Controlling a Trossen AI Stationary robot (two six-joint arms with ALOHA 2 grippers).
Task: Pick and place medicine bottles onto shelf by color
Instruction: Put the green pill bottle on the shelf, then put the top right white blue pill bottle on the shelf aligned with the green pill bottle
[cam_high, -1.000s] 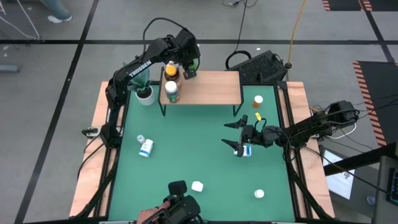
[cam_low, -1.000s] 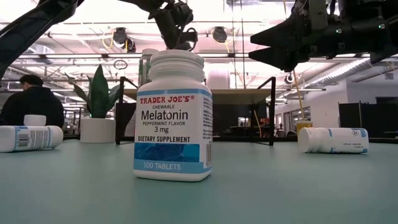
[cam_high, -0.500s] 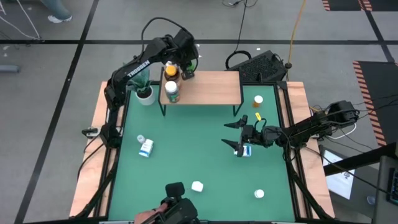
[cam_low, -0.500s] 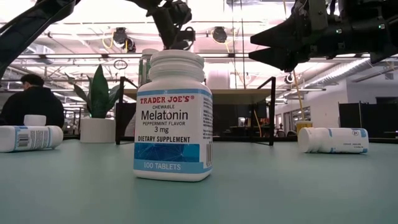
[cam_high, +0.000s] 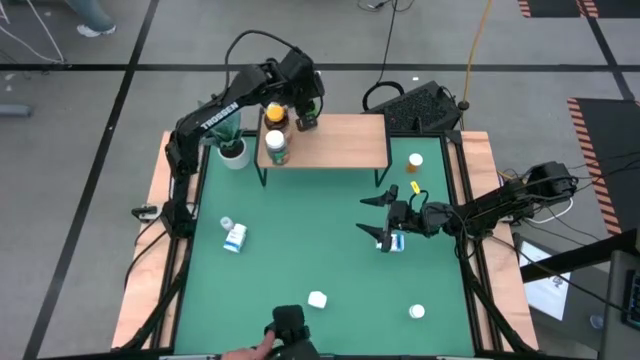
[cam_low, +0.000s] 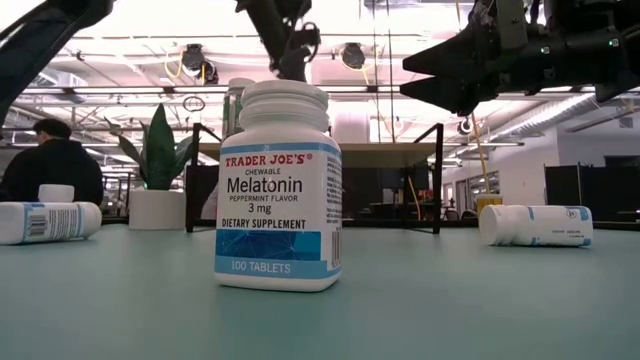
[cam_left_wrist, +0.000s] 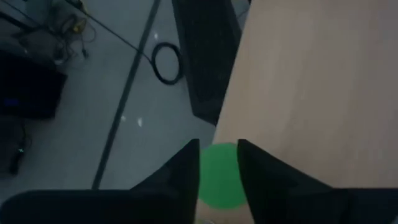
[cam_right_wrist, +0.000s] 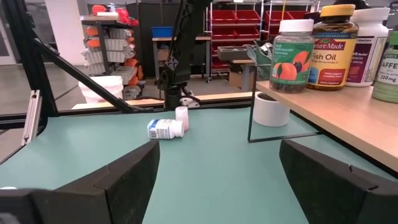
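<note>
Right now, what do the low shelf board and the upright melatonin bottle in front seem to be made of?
The light rectangular shelf board looks like pale wood or wood-look laminate, matte, with faint grain, on thin black legs, probably metal. The white melatonin bottle looks like smooth opaque plastic with a ridged white cap and a glossy printed paper label.

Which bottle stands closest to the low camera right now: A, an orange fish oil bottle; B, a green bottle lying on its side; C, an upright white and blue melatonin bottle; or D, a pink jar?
C: in the low view the upright white and blue melatonin bottle fills the foreground, standing on the green table, its label readable.
</note>
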